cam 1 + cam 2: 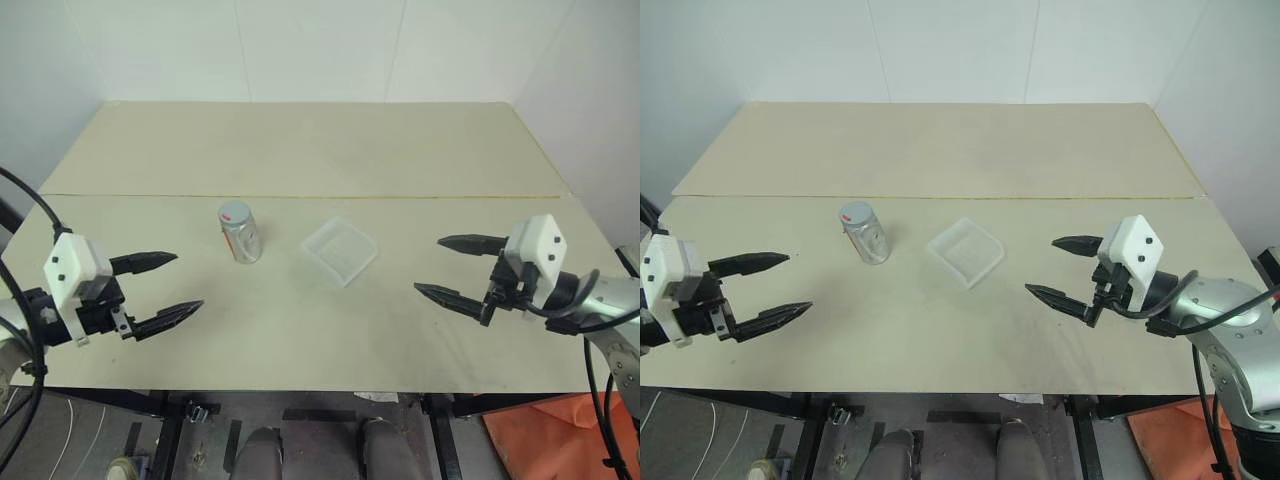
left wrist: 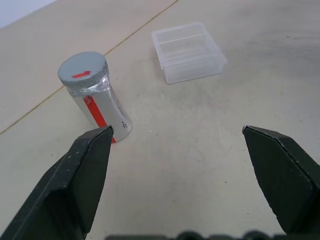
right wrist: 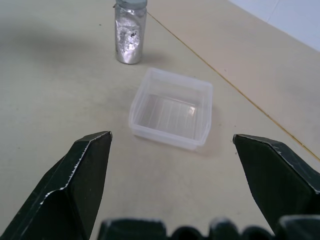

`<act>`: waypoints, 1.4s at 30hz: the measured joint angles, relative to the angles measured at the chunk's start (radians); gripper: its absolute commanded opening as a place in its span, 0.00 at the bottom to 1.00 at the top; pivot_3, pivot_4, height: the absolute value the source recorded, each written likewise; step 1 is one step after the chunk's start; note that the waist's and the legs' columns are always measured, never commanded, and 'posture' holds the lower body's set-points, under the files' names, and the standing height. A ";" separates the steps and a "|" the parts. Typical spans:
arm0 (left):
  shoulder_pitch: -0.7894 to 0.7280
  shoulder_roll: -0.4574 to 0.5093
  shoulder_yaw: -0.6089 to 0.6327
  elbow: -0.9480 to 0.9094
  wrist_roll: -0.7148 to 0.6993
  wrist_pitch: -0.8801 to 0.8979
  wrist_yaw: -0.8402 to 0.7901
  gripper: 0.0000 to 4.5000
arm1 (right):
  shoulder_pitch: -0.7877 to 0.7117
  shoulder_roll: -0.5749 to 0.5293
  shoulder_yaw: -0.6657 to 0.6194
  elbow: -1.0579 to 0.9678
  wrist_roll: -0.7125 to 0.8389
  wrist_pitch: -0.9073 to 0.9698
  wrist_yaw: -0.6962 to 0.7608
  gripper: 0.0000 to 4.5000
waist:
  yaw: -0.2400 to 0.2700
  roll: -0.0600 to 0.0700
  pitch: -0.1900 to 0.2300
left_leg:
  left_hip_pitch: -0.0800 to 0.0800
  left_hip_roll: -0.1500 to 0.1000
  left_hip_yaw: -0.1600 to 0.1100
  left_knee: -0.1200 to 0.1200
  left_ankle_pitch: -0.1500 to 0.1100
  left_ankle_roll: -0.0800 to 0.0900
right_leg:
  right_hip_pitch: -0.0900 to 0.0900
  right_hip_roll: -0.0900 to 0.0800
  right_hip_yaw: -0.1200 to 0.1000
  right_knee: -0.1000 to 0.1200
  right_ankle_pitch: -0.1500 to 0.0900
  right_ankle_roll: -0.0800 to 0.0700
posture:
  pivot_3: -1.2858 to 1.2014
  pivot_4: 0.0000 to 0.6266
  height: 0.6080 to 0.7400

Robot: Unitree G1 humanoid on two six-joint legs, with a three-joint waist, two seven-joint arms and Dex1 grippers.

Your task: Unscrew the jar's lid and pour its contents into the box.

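The jar (image 1: 240, 235) stands upright near the middle of the table, clear with a white-and-red label band (image 2: 97, 112). Its grey lid (image 2: 83, 70) with a red mark sits screwed on top. The contents cannot be made out inside. To its right lies the box (image 1: 340, 250), a shallow clear tray, upright with nothing in it (image 3: 172, 107). My left gripper (image 1: 163, 288) hovers open at the near left, pointing toward the jar and well short of it. My right gripper (image 1: 458, 268) hovers open at the near right, pointing toward the box and apart from it.
The tabletop (image 1: 300, 150) is pale beige with a seam line running across behind the jar and box. White walls close in behind and to the right. The table's front edge runs just below both grippers.
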 measured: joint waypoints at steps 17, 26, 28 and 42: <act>-0.137 -0.184 -0.177 0.080 0.121 -0.052 0.203 1.00 | -0.035 -0.001 0.001 -0.028 0.023 0.007 0.011 1.00 | 0.002 0.000 0.000 | 0.000 0.000 0.000 0.000 0.000 0.000 | 0.000 0.000 0.000 0.000 0.000 0.000 | 0.52 0.24 1.00; -0.325 -0.289 -0.327 0.329 0.225 -0.163 0.249 1.00 | -0.079 -0.012 -0.005 -0.103 0.107 0.060 0.012 1.00 | 0.002 0.000 0.000 | 0.000 -0.001 0.000 0.000 0.000 0.000 | 0.000 0.000 0.000 0.000 0.001 0.000 | 0.52 0.24 1.00; -0.353 -0.305 -0.345 0.388 0.246 -0.187 0.250 1.00 | -0.079 -0.012 -0.005 -0.103 0.107 0.062 0.012 1.00 | 0.001 0.000 0.000 | 0.000 -0.001 0.000 0.000 0.000 0.000 | 0.000 0.000 0.000 -0.001 0.001 0.000 | 0.52 0.24 1.00; -0.574 -0.397 -0.420 0.730 0.322 -0.357 0.219 1.00 | -0.102 -0.012 -0.004 -0.100 0.105 0.069 0.010 1.00 | 0.001 0.000 0.000 | 0.000 -0.001 0.000 0.001 0.000 0.000 | 0.000 0.000 0.000 0.000 0.001 0.000 | 0.52 0.24 1.00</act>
